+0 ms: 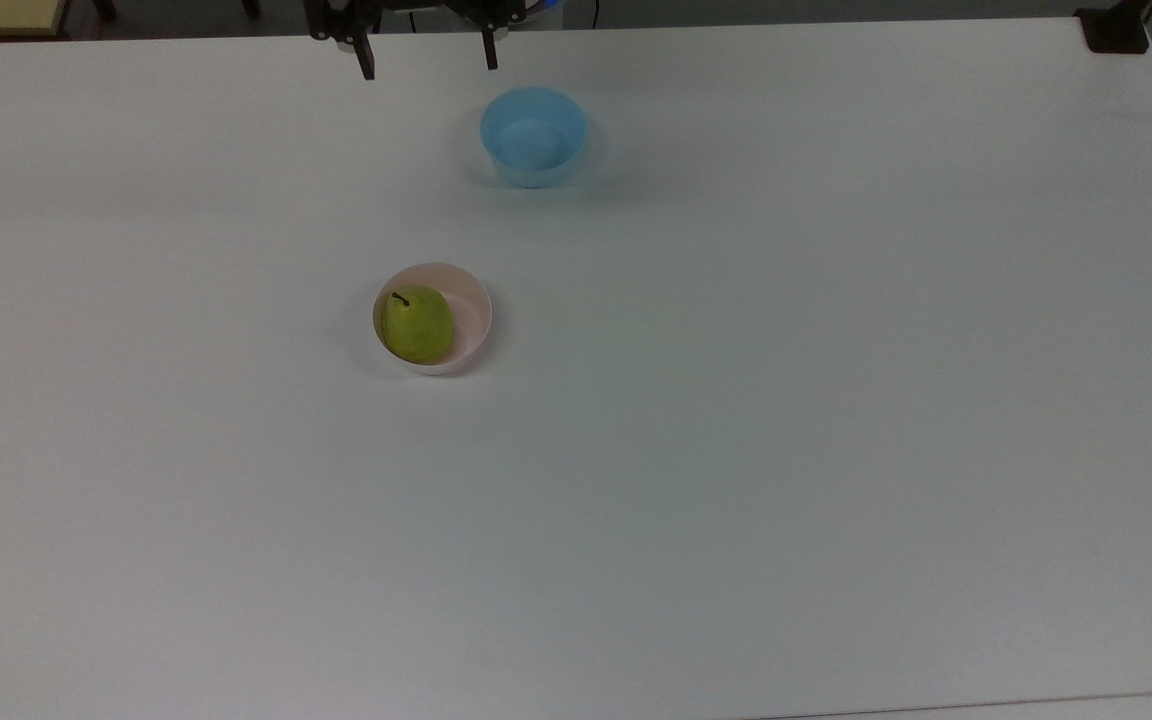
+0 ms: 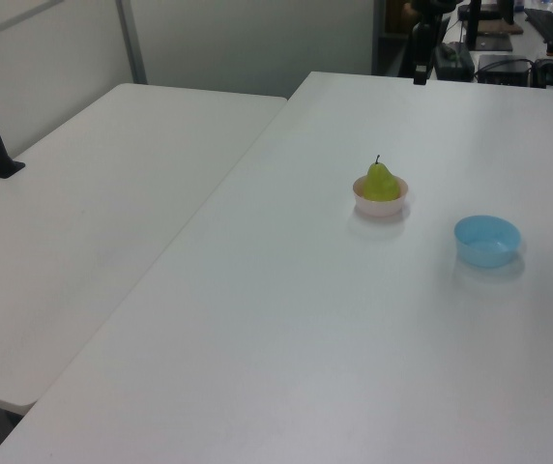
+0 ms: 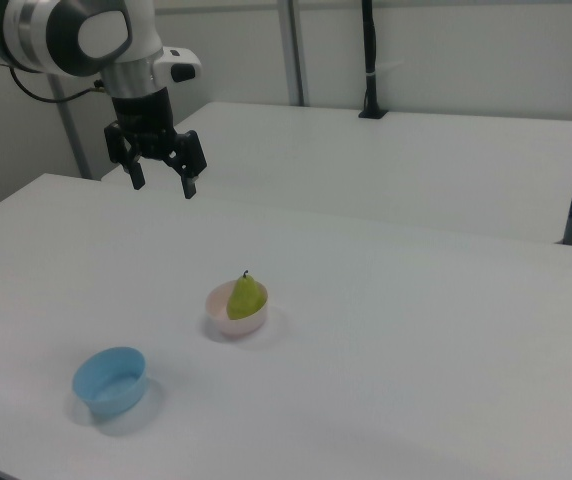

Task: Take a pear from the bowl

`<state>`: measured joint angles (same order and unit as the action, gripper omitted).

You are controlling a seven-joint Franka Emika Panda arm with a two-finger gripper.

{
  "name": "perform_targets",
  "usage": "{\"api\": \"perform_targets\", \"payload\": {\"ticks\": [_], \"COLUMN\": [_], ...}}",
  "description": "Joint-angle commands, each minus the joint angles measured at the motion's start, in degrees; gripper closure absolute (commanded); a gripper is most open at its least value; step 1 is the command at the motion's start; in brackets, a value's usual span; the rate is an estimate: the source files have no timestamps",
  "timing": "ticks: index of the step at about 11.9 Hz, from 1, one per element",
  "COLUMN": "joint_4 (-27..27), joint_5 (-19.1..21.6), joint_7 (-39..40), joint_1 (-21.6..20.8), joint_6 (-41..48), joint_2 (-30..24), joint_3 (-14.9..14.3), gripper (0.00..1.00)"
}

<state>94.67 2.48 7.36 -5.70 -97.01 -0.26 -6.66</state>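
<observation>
I see the pear (image 1: 417,325) sitting in the pink bowl (image 1: 471,312) on the white table (image 1: 736,450), with its stem pointing up. My gripper (image 3: 163,184) hangs high in the air, well apart from the bowl, and its two fingers are spread wide with nothing between them. A blue bowl (image 1: 533,135) sits apart from the pink one, nearer the gripper in the top view
</observation>
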Motion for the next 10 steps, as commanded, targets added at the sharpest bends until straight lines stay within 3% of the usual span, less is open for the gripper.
{"api": "perform_targets", "payload": {"ticks": [1, 7, 9, 10], "joint_4": [0.6, 0.6, 0.78, 0.78], "joint_5": [-0.2, -0.2, -0.81, -0.81], "joint_7": [0.29, 1.17, 9.03, 18.3], "joint_1": [-0.54, -0.28, 0.6, 1.91], "joint_6": [-0.54, -0.54, -0.46, -0.46], "joint_2": [-0.26, -0.26, -0.09, 0.78], "joint_3": [-0.19, -0.11, -0.19, -0.19], "gripper": [0.0, 0.0, 0.0, 0.0]}}
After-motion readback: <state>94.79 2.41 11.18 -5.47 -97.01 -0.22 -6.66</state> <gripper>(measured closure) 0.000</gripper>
